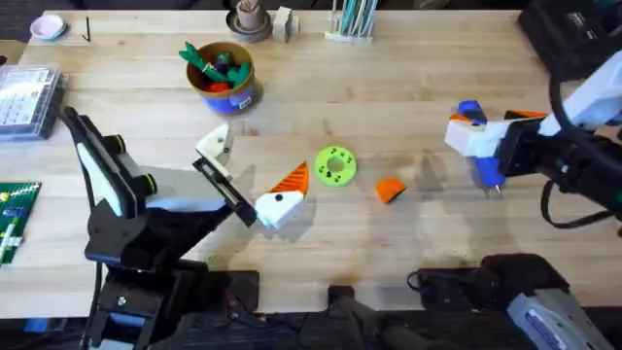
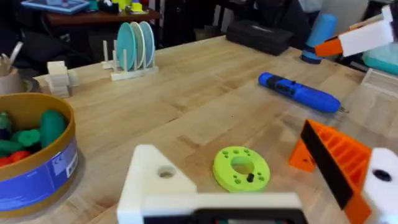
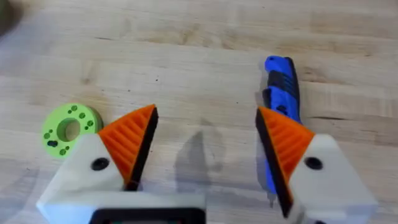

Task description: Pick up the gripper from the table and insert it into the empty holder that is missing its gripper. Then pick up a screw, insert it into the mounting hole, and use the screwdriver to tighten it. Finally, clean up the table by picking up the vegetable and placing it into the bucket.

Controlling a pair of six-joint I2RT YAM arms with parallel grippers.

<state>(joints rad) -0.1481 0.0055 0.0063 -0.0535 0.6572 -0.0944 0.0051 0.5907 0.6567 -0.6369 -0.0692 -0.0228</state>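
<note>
The small orange gripper [image 1: 390, 191] lies loose on the table [image 1: 389, 87], right of a lime-green disc [image 1: 335, 165]. My left gripper [image 1: 255, 160] stands open beside the disc. One of its fingers is the bare white holder [image 2: 158, 180] with a dark hole, and the other carries an orange ribbed pad [image 2: 336, 155]. My right gripper [image 3: 205, 118] is open just over the blue screwdriver [image 3: 280, 87], which lies flat by one finger. The yellow-orange bucket [image 1: 222, 76] holds green and red toys. Screw and vegetable are out of view.
A clear parts box [image 1: 24, 97] and a green board [image 1: 15, 219] sit at the table's left edge. Along the far edge are a cup [image 1: 251, 19], a small white block figure [image 2: 59, 78] and a rack of plates [image 2: 130, 50]. A black case [image 2: 258, 34] lies far right.
</note>
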